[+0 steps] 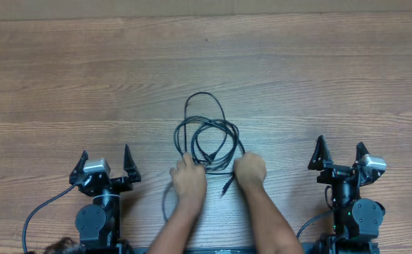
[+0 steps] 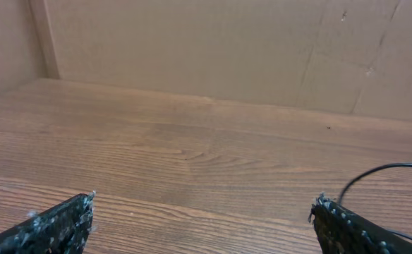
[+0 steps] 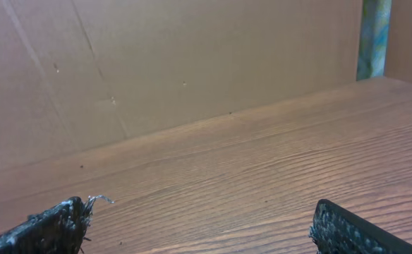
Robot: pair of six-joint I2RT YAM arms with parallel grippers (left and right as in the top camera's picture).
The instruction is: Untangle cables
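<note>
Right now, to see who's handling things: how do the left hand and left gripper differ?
The left hand lies on the cables; the left gripper sits apart from them, to its left. The hand is curled over cable; the gripper is open and empty. Both point the same way.

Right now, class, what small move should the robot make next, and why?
Probably hold still. A person's left hand and right hand are on the cables, while the left gripper and right gripper sit open, off to either side, holding nothing.
</note>
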